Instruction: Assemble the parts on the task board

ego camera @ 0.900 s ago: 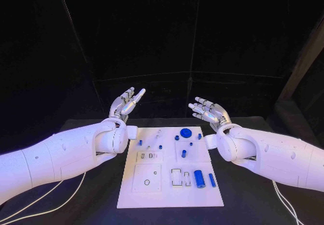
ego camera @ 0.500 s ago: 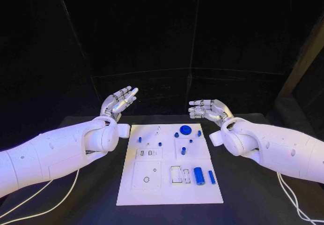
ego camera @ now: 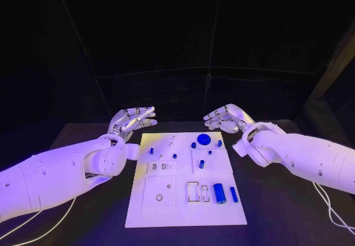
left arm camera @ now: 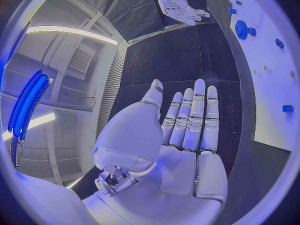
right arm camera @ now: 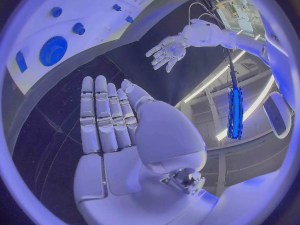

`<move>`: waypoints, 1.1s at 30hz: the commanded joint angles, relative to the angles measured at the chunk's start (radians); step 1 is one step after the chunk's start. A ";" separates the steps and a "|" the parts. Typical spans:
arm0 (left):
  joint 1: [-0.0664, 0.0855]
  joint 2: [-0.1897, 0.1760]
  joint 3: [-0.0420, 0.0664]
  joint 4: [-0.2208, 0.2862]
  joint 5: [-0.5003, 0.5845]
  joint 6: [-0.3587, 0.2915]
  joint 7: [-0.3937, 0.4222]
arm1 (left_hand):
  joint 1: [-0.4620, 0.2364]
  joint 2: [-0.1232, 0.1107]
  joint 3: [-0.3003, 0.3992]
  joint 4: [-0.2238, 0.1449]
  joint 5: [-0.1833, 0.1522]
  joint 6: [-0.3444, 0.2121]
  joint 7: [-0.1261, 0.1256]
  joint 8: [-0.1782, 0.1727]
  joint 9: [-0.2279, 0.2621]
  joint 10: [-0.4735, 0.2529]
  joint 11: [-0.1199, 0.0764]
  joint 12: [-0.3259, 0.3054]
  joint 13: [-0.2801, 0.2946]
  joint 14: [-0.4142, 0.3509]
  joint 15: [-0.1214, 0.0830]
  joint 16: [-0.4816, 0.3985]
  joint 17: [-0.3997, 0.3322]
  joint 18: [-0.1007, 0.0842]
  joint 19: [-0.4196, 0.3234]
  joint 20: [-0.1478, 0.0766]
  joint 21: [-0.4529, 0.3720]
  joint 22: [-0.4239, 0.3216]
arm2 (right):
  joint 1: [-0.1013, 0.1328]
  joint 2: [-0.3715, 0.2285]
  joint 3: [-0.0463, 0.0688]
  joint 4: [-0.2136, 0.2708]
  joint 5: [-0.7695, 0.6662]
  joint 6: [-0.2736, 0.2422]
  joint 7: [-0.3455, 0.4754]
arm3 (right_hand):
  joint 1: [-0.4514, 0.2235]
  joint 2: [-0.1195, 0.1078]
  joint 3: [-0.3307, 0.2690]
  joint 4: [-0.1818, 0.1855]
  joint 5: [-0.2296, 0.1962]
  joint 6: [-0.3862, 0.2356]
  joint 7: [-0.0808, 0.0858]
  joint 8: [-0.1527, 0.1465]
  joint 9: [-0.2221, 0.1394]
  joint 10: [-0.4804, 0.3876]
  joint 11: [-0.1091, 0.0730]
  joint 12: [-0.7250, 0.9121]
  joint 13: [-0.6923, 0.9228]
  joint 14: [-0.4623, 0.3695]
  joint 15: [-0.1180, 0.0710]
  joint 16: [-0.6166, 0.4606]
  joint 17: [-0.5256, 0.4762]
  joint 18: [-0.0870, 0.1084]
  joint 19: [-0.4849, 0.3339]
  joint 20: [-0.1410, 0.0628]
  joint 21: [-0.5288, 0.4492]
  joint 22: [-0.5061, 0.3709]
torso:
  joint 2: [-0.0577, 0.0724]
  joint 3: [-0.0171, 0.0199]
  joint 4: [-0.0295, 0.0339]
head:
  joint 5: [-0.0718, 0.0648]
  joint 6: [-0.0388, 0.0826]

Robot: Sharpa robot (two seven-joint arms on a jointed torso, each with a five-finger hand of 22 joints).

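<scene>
Lying near: task board (ego camera: 159,212), flat on the black counter (ego camera: 281,205), blue parts (ego camera: 219,193) on it.
Left hand (ego camera: 133,121): empty, fingers apart, beyond the board's far edge.
Right hand (ego camera: 224,118): likewise empty, fingers spread.

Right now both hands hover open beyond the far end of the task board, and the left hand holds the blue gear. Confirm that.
Not quite. The left hand holds nothing: the left wrist view shows its fingers straight and bare. The blue gear lies on the task board, as the head view shows. The right hand is open too, beyond the far end.
</scene>
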 commanded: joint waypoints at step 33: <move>0.002 -0.055 0.001 0.199 -0.037 0.097 -0.023 | 0.021 0.012 -0.001 -0.021 0.004 0.079 0.000 -0.049 -0.005 0.074 0.000 -0.067 -0.003 0.062 -0.007 -0.073 0.076 0.014 0.210 -0.018 0.003 -0.020 | 0.068 0.065 0.003 0.036 -0.736 0.263 -0.431 | -0.046 -0.138 0.083 0.085 -0.050 0.010 -0.023 -0.025 0.000 0.000 -0.032 -0.031 0.018 0.268 -0.074 0.947 0.853 0.008 0.232 -0.093 0.497 0.283 | 0.106 0.0020 0.0264 | -0.029 0.017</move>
